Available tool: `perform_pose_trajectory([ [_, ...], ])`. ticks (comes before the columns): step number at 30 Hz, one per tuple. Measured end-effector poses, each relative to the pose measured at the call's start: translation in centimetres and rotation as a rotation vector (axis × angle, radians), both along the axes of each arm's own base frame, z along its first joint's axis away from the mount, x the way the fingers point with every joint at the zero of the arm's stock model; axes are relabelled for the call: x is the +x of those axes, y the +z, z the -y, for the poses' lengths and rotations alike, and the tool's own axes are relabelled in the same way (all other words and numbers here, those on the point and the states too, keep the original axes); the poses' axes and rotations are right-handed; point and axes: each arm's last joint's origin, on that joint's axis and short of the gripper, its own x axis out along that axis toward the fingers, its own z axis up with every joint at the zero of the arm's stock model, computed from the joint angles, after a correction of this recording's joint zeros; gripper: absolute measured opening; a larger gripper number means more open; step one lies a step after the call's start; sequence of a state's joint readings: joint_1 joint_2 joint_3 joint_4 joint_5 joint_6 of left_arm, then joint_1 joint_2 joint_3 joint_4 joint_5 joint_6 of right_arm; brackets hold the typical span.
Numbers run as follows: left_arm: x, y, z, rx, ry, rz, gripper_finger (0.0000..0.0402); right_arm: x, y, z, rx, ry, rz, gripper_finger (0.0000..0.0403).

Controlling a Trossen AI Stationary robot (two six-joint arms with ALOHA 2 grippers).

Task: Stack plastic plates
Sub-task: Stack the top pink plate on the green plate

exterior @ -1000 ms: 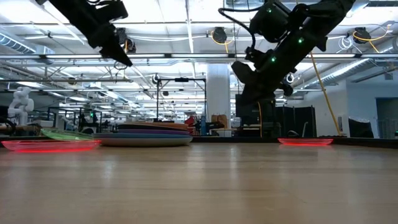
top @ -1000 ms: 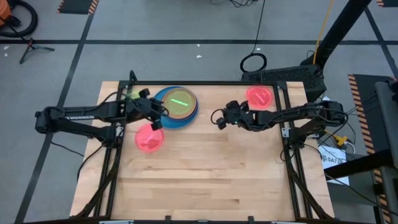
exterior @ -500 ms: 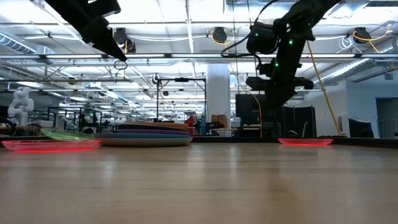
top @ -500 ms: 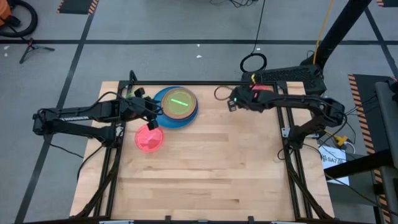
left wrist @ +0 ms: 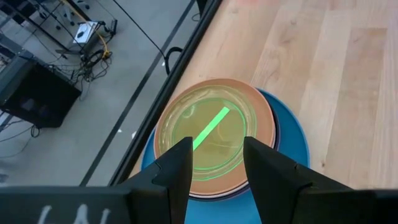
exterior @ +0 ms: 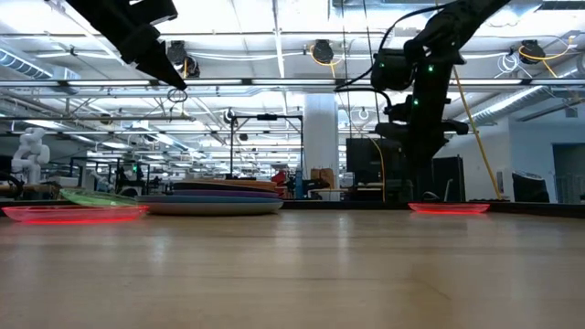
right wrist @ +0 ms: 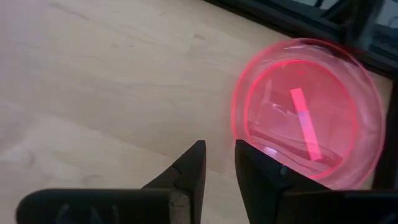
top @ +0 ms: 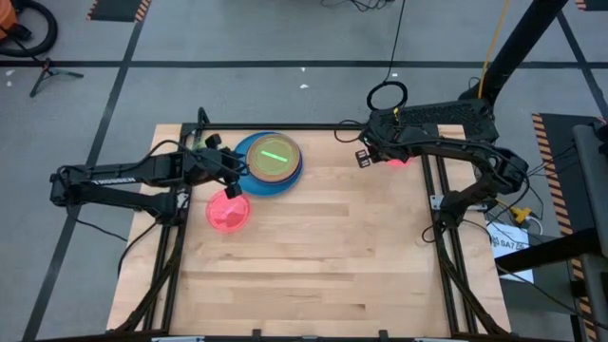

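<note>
Right end effector [right wrist: 217, 163] (fingers parted) hovers beside pink plate's [right wrist: 305, 112] edge.

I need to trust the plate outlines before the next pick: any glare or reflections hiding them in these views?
Right wrist view: a bright strip of tape lies on the pink plate, rim still clear. Left wrist view: a similar green strip lies on the green plate topping the stack. Low view: plates show only as thin edge-on slivers. High view: the right arm covers most of the far pink plate.

Matt wooden table [top: 313, 256]; glossy translucent pink plate [right wrist: 308, 115]; dark matt fingers [right wrist: 189, 171].
</note>
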State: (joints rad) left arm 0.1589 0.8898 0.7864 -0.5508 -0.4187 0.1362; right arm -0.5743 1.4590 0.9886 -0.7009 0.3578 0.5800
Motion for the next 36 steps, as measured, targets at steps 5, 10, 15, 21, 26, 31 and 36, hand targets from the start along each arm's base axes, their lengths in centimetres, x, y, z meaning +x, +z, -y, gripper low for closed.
perform_pose_trajectory([
  [5, 0.0, 0.0, 0.0, -0.006, 0.004, 0.004, 0.0149, 0.2, 0.0, 0.0, 0.006, 0.010, 0.028, 0.0048],
  [10, 0.0, 0.0, 0.0, -0.007, 0.005, 0.005, 0.0149, 0.2, 0.1, 0.2, -0.018, 0.014, 0.023, 0.0007],
  [15, 0.0, 0.0, 0.0, -0.007, 0.005, 0.007, 0.0149, 0.8, 0.4, 0.5, -0.062, 0.000, 0.089, 0.0017],
  [21, 0.2, 0.3, 0.0, 0.012, -0.007, 0.030, 0.0149, 2.8, 0.1, 0.6, -0.037, 0.069, 0.249, 0.0062],
  [26, 0.3, 0.3, 0.0, 0.021, -0.013, 0.036, 0.0149, 5.0, -2.0, 0.1, 0.027, 0.134, 0.284, 0.0109],
  [31, 0.3, 0.3, 0.0, 0.023, -0.014, 0.034, 0.0149, 4.6, -3.0, 0.5, 0.106, 0.025, 0.055, 0.0127],
  [36, 0.3, 0.3, 0.0, 0.023, -0.014, 0.034, 0.0149, 3.8, -3.2, 1.6, 0.084, -0.068, -0.215, 0.0127],
])
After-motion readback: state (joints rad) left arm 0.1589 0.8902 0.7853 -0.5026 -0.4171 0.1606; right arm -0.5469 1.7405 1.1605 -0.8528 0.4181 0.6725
